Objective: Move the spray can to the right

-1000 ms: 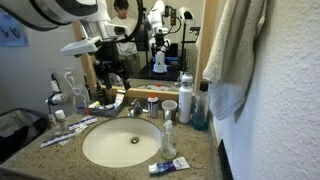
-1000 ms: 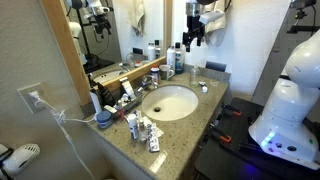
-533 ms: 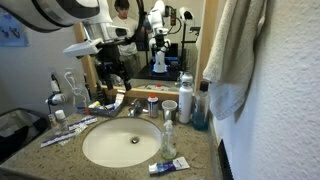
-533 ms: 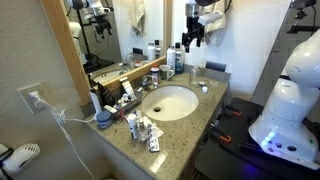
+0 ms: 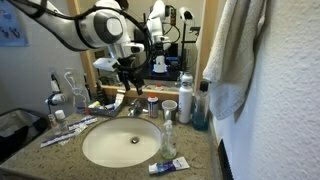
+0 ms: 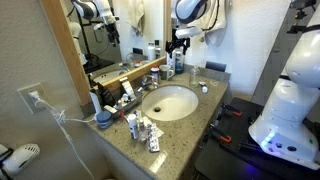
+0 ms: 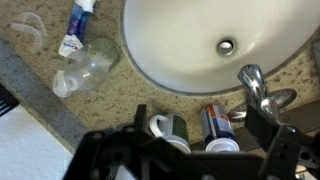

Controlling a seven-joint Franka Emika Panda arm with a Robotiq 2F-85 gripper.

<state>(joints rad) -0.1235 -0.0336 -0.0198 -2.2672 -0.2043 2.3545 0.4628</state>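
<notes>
The spray can (image 7: 214,122) is a small whitish can with a blue and red label. It stands at the back of the counter beside the faucet (image 7: 256,86). It also shows in an exterior view (image 5: 152,103), in front of the mirror. My gripper (image 7: 203,136) is open, its two dark fingers spread to either side above the can and a white cup (image 7: 168,130) next to it. In both exterior views the gripper (image 5: 132,84) (image 6: 176,52) hangs above the back of the counter, apart from the can.
The white sink basin (image 5: 122,142) fills the middle of the counter. A clear plastic bottle (image 5: 168,143) stands and a toothpaste tube (image 5: 168,167) lies at the front. A tall white bottle (image 5: 185,100) and a blue bottle (image 5: 200,112) stand right of the cup. A towel (image 5: 235,55) hangs at the right.
The arm has swung and lowered the gripper towards the mirror, so it now hangs over the faucet and spray can. Nothing on the counter has moved.
</notes>
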